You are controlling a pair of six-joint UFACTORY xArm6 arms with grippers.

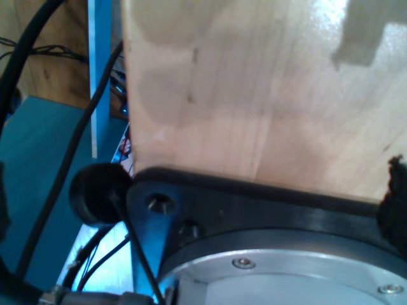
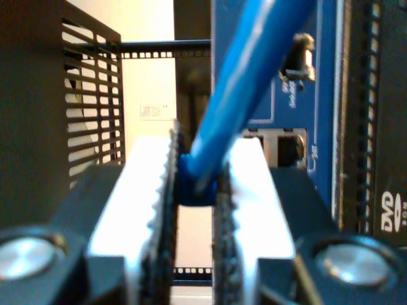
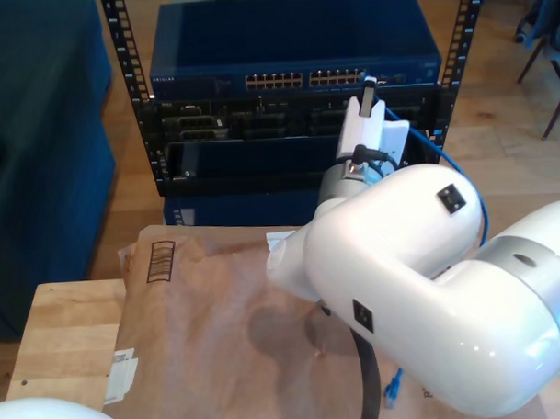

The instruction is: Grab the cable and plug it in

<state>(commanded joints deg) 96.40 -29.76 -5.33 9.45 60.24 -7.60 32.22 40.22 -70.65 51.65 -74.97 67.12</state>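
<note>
Rack (image 3: 148,131) with the blue switch (image 3: 293,44) sits beyond the paper-covered surface (image 3: 211,341); my second gripper (image 2: 197,190) is up at the rack face, closed on the cable (image 2: 248,70) just behind its plug end; the rest loops down the exterior view's right (image 3: 458,171), far plug (image 3: 393,386) on the surface; light, limp cord, stiff only at the plug, so hold near the plug; brittle clip; my first gripper is open.

Cable (image 2: 248,82) between fingers (image 2: 152,210), server rack (image 3: 294,89) behind.
</note>
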